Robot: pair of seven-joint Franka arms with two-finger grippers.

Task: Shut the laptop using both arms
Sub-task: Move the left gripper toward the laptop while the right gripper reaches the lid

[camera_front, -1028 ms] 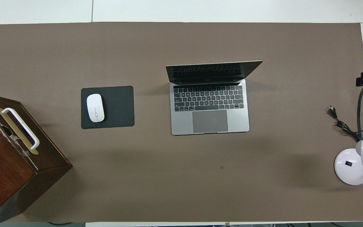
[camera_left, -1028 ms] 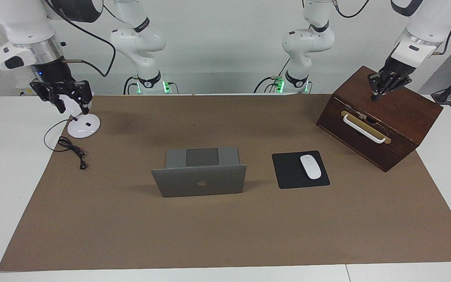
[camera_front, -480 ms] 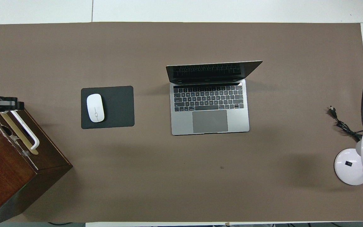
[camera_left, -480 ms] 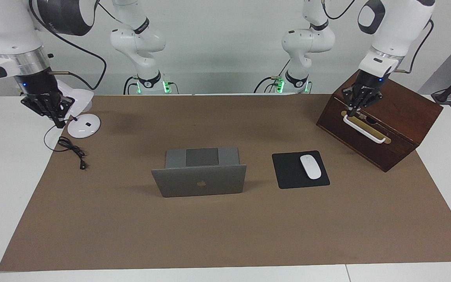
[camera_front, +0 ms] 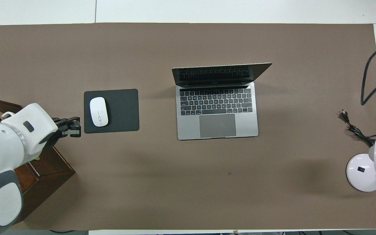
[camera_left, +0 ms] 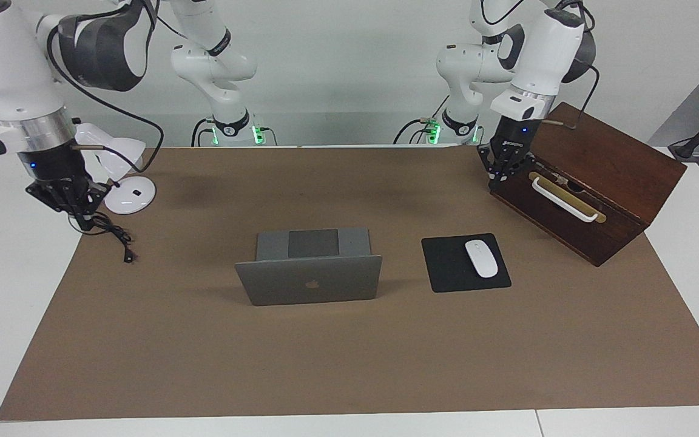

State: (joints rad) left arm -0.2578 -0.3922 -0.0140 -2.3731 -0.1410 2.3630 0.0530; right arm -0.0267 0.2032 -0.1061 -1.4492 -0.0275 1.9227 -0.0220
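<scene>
The silver-grey laptop [camera_left: 310, 282] stands open in the middle of the brown mat. Its lid with the apple logo is upright, and its keyboard [camera_front: 216, 101] faces the robots. My left gripper [camera_left: 503, 176] is shut and holds nothing. It hangs beside the wooden box's corner, well off toward the left arm's end from the laptop, and in the overhead view it [camera_front: 73, 127] shows next to the mouse pad. My right gripper [camera_left: 79, 220] is also shut and holds nothing. It is high over the table at the right arm's end, far from the laptop.
A dark wooden box [camera_left: 604, 176] with a white handle stands at the left arm's end. A black mouse pad [camera_left: 443, 267] with a white mouse [camera_left: 481, 258] lies between box and laptop. A white desk lamp [camera_left: 130, 195] and its cable [camera_left: 116, 233] lie at the right arm's end.
The left gripper came from above the box top down to the box's corner. The right gripper shut and moved mostly level, away from the lamp. The laptop has not moved.
</scene>
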